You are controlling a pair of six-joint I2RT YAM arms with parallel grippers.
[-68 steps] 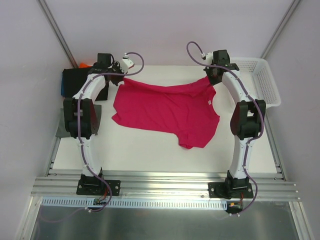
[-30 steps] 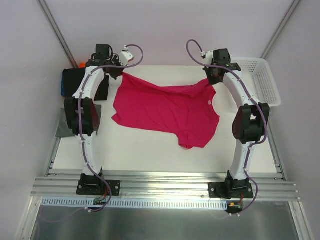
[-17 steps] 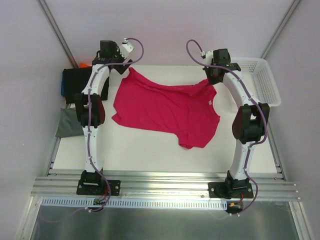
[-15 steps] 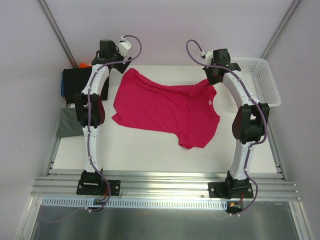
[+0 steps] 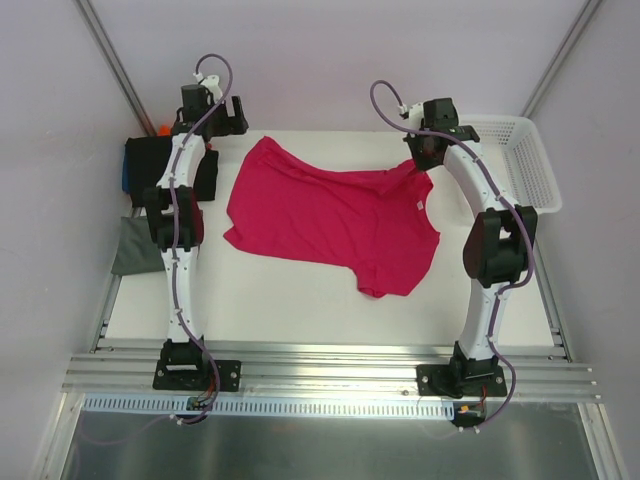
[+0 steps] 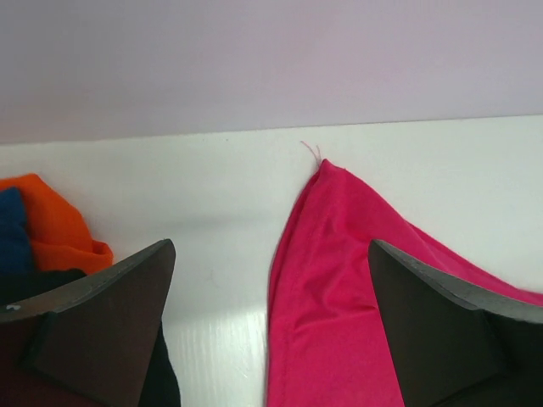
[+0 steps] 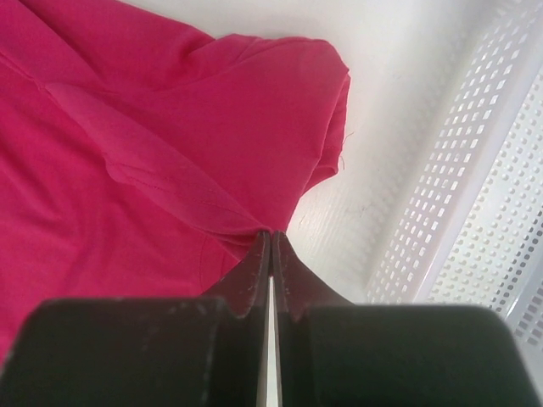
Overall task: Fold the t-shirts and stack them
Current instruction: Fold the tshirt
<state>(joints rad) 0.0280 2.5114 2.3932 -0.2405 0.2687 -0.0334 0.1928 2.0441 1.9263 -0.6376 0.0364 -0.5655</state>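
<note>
Where the white table (image 5: 300,300) spreads out beyond the 2 arm bases, the crimson-pink t-shirt (image 5: 330,215) lies opened out across its middle, mostly flat, with its far left corner resting on the table near the back wall and its near right end bunched toward the front. At the far right corner sits the white mesh basket (image 5: 525,160), just beside the shirt's right sleeve but apart from it. Along the left edge are the folded shirts: a grey-green one (image 5: 135,250) nearest, then a black one (image 5: 145,160), with a blue one (image 6: 10,233) and an orange one (image 6: 51,229) showing at the far side of that. The right pincer (image 7: 271,237) is pressed fully together on a fold of the crimson-pink t-shirt at its far right edge, lifting the cloth a little there. The left pincer (image 6: 270,254) is spread as wide as it goes and grips nothing, hanging above the shirt's far left corner.
</note>
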